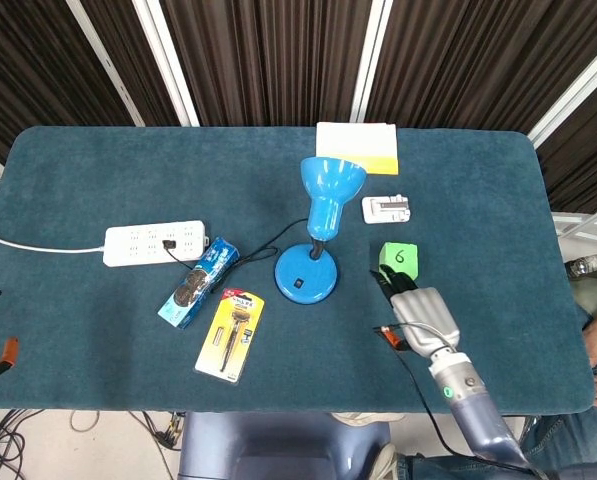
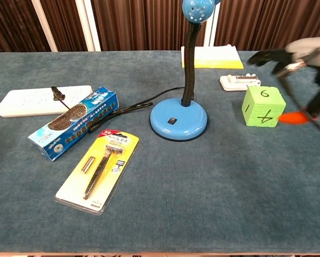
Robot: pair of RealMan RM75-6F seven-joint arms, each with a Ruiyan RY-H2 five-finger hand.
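Note:
My right hand (image 1: 418,315) hovers over the table's front right part, just in front of a green cube (image 1: 398,262) marked 6. In the chest view the right hand (image 2: 304,53) enters from the right edge above the green cube (image 2: 263,106). Its dark fingers are spread apart with nothing between them, and an orange tip shows beside the cube. A thin black cable trails from the hand. The blue desk lamp (image 1: 305,273) stands left of it, apart from the hand. My left hand shows only at the left edge of the head view.
A white power strip (image 1: 155,243) lies at the left with the lamp's cord plugged in. Next to it are a blue cookie box (image 1: 199,282) and a yellow razor pack (image 1: 231,333). A white adapter (image 1: 387,210) and a yellow-white pad (image 1: 357,147) lie behind the cube.

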